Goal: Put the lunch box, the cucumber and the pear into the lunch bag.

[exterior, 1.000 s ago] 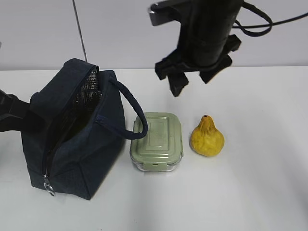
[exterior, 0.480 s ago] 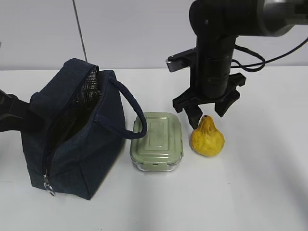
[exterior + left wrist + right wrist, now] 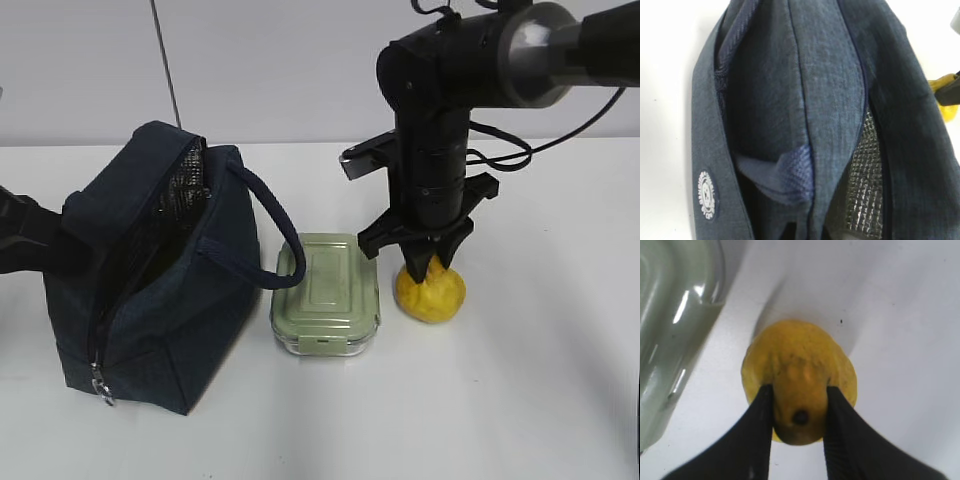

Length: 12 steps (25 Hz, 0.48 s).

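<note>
The yellow pear stands on the white table, right of the lunch box with its sage-green lid. My right gripper points straight down and is shut on the pear's narrow neck. In the right wrist view its black fingers press both sides of the pear, which still rests on the table. The navy lunch bag stands open at the left, silvery lining showing. My left arm is at the bag's left side and its jaws are hidden. The cucumber is out of view.
The bag's looped handle hangs over the lunch box's left edge. The left wrist view is filled by the lunch bag and its lining. A thin dark seam runs down the back wall.
My right gripper has come down from high above the table, over the pear, and closed on its neck. The bag, the lunch box and my left arm have not moved.
</note>
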Motion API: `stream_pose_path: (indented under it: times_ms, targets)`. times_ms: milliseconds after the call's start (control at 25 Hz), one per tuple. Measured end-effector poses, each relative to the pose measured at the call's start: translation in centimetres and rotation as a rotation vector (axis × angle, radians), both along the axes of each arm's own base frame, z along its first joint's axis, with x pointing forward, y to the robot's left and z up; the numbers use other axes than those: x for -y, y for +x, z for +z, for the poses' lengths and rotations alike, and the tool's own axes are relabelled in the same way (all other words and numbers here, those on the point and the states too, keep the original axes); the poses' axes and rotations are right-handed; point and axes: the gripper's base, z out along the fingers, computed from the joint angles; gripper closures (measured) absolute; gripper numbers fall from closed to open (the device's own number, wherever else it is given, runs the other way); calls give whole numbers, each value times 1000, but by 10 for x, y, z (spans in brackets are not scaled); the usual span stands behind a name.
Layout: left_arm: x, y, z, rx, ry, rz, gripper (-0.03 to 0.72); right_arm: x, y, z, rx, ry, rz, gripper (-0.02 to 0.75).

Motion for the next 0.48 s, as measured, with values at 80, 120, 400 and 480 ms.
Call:
stream_pose_path:
  times_ms: [80, 120, 400, 480]
  targets:
    - [0, 0, 0, 0, 0, 0, 687, 1, 1, 5, 29, -10, 3, 547]
    - [0, 0, 0, 1, 1, 0, 687, 2, 2, 11, 57, -3, 3, 549]
    - [0, 1, 0, 8, 3, 6, 687, -12, -15, 125, 343, 213, 66, 553]
    - [0, 1, 0, 9, 4, 7, 687, -27, -22, 155, 394, 317, 134, 555]
